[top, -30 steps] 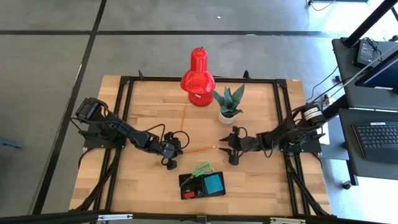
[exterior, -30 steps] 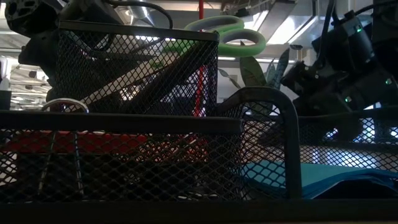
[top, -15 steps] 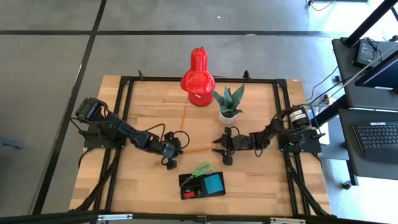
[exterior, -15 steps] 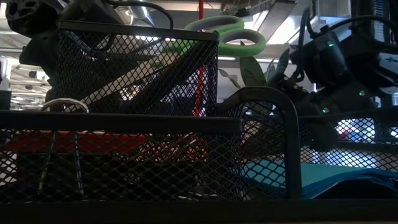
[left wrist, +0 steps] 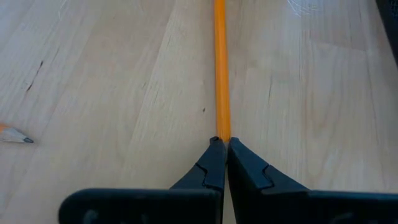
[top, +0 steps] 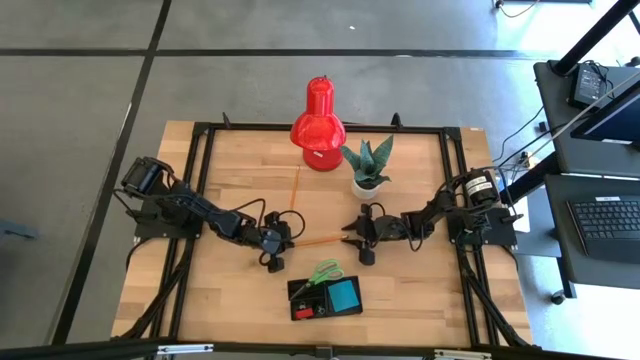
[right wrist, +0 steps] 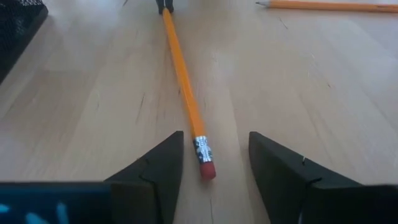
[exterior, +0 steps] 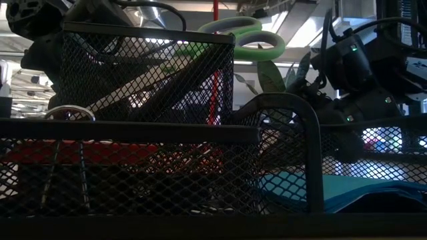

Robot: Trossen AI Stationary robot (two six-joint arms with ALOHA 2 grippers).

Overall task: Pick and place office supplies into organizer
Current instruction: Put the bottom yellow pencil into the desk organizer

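Left gripper point(left wrist: 220, 144): fingers pressed together on one end of an orange pencil point(left wrist: 221, 68) that lies flat on the wooden table point(left wrist: 99, 81). In the high view this gripper point(top: 285, 240) sits low at mid-table, left of centre.

Right gripper point(right wrist: 213, 155): fingers spread, one on each side of the same pencil's eraser end point(right wrist: 206, 167), neither visibly touching it. In the high view it point(top: 352, 237) faces the left gripper from the right, the pencil point(top: 318, 240) bridging the two.

Pencil, held: thin, orange, metal ferrule and pink eraser at the right gripper's end; resting on the tabletop, midway across it.

Pencil, second point(top: 296, 187): orange, loose on the table, behind the left gripper and toward the red lamp; its sharpened tip point(left wrist: 13, 134) shows at the edge of the left wrist view.

Organizer point(top: 326, 297): black mesh tray near the front edge of the table, in front of both grippers. Contents: green-handled scissors point(top: 325, 271) projecting from its taller section, blue note pad point(top: 343, 293) in the right compartment, a small red piece point(top: 306, 313) in the left.

Red lamp point(top: 318, 124): rear centre of table.

Potted plant point(top: 366, 167): white pot, just right of the lamp, behind the right gripper.
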